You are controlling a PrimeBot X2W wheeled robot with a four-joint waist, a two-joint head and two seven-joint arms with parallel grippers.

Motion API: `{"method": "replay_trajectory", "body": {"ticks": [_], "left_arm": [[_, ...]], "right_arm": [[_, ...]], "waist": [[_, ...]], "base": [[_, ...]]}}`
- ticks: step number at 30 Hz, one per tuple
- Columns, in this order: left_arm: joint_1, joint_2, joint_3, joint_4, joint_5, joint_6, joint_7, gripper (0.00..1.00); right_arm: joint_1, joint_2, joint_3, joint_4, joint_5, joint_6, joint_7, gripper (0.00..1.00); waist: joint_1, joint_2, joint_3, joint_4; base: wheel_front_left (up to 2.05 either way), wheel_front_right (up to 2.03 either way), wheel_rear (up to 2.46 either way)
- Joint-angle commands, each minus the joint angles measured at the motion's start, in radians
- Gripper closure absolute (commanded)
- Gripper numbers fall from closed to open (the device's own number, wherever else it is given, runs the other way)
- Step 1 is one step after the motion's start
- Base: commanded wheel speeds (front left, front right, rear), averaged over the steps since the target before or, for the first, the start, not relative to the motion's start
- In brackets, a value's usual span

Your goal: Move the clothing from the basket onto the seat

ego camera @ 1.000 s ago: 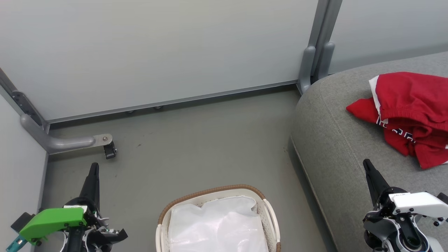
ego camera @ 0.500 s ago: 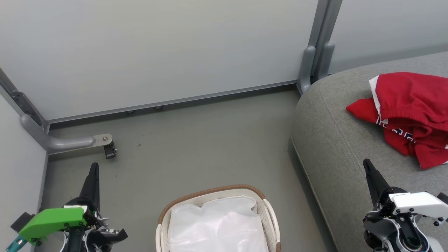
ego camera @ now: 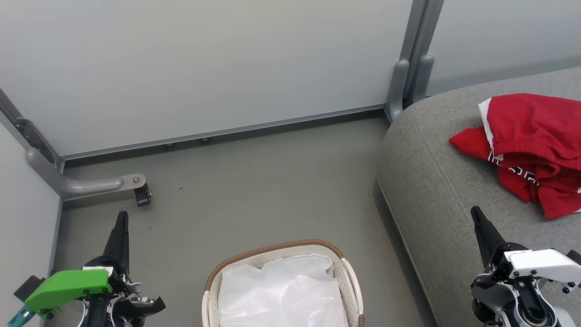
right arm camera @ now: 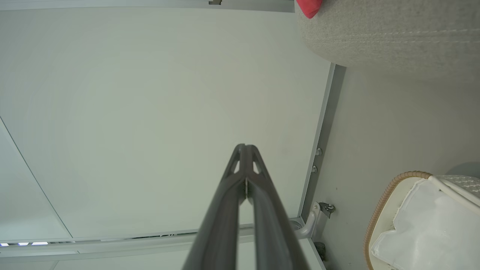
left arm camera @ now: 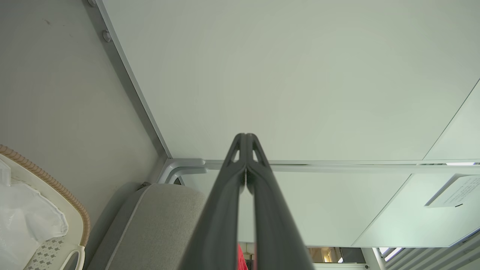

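Note:
The red clothing (ego camera: 533,147) lies in a crumpled heap on the grey seat (ego camera: 435,181) at the right, white trim and dark lettering showing; a red corner of the clothing (right arm camera: 309,6) shows in the right wrist view. The white basket (ego camera: 213,281) with its brown rim stands on the floor at the bottom centre, holding only a white liner. My left gripper (ego camera: 121,217) is shut and empty at the lower left, left of the basket. My right gripper (ego camera: 475,212) is shut and empty at the lower right, over the seat's near part, below the clothing.
Pale partition panels (ego camera: 204,68) close off the back and left. A grey bracket foot with a small castor (ego camera: 141,196) sticks out on the floor at the left. A grey post (ego camera: 404,86) stands by the seat's far corner. Bare grey floor (ego camera: 263,195) lies between basket and wall.

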Motion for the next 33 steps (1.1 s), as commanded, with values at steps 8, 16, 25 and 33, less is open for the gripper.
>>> {"method": "replay_trajectory", "body": {"ticks": [8,16,25,33], "left_arm": [[-0.012,0.007,0.002,-0.001,-0.003,-0.004,0.003,1.00],[-0.012,0.007,0.002,-0.001,-0.002,-0.004,0.003,1.00],[-0.012,0.007,0.002,-0.001,-0.002,-0.004,0.003,1.00],[-0.012,0.007,0.002,-0.001,-0.003,-0.004,0.003,1.00]], "right_arm": [[-0.008,-0.006,-0.002,-0.003,0.004,0.000,0.003,1.00],[-0.008,-0.006,-0.002,-0.003,0.004,0.000,0.003,1.00],[-0.008,-0.006,-0.002,-0.003,0.004,0.000,0.003,1.00],[-0.008,-0.006,-0.002,-0.003,0.004,0.000,0.003,1.00]], "waist": [[0.0000,0.0000,0.000,0.000],[0.0000,0.0000,0.000,0.000],[0.0000,0.0000,0.000,0.000],[0.0000,0.0000,0.000,0.000]], "base": [[0.00,0.00,0.00],[0.00,0.00,0.00],[0.00,0.00,0.00],[0.00,0.00,0.00]]}}
